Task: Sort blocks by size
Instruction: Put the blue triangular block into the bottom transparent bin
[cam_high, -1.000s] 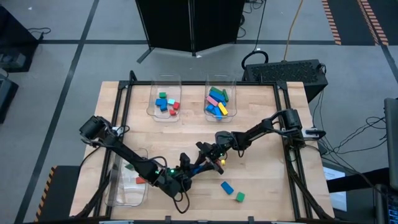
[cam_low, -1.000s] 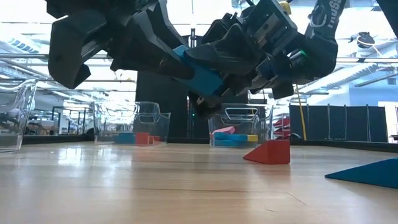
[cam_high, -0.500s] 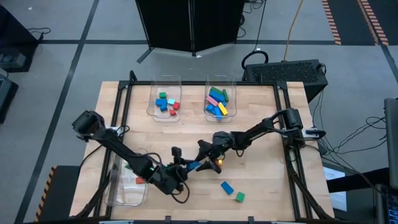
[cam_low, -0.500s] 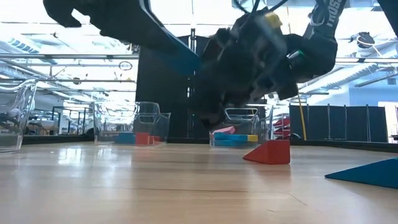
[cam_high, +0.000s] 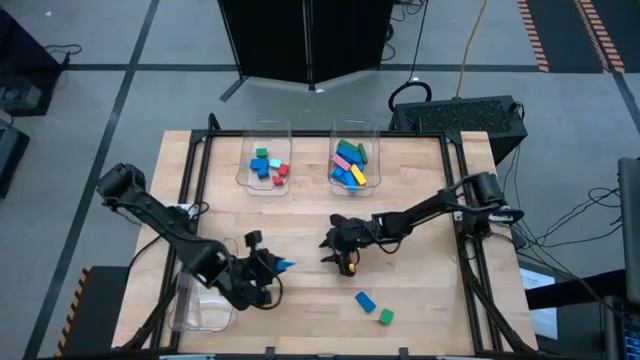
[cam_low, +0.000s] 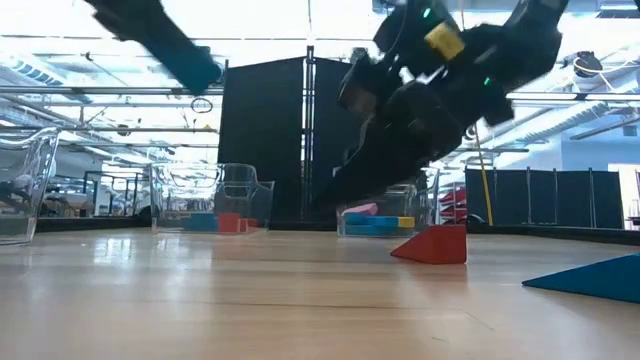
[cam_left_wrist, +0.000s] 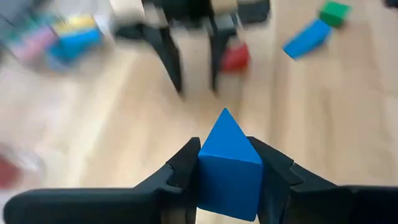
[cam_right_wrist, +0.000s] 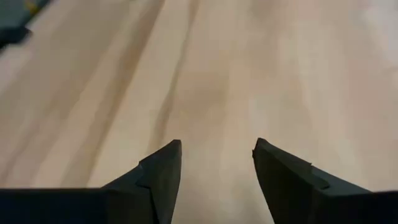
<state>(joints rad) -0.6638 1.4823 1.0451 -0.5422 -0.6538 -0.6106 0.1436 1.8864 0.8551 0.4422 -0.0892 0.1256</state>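
My left gripper (cam_high: 278, 266) is near the table's front left, beside a clear bin (cam_high: 190, 305), and is shut on a blue block (cam_left_wrist: 227, 165). In the low view the block (cam_low: 192, 62) shows high above the table. My right gripper (cam_high: 330, 250) stands open over the table's middle, with bare wood between its fingers (cam_right_wrist: 214, 168). A red block (cam_left_wrist: 236, 57) lies just beside it, seen tilted in the low view (cam_low: 432, 245). A blue block (cam_high: 365, 300) and a green block (cam_high: 385, 316) lie on the wood near the front edge. My left gripper pinches the blue block by two opposite side faces (cam_left_wrist: 208, 180) between its two fingers. The fingers slant downward, coming from the table's left. The block's free end (cam_left_wrist: 225, 121) sticks out past the fingertips, and the block is lifted clear of the table.
Two clear bins stand at the far edge, the left one (cam_high: 244, 170) with short blocks and the right one (cam_high: 372, 165) with longer ones. Bare wood lies between the two grippers.
My left gripper has drawn back toward the table's left edge and risen, rolling as it went. It has carried the blue block away from my right gripper, where both grippers met a second ago. My right gripper has stayed near the middle and now points more steeply down.
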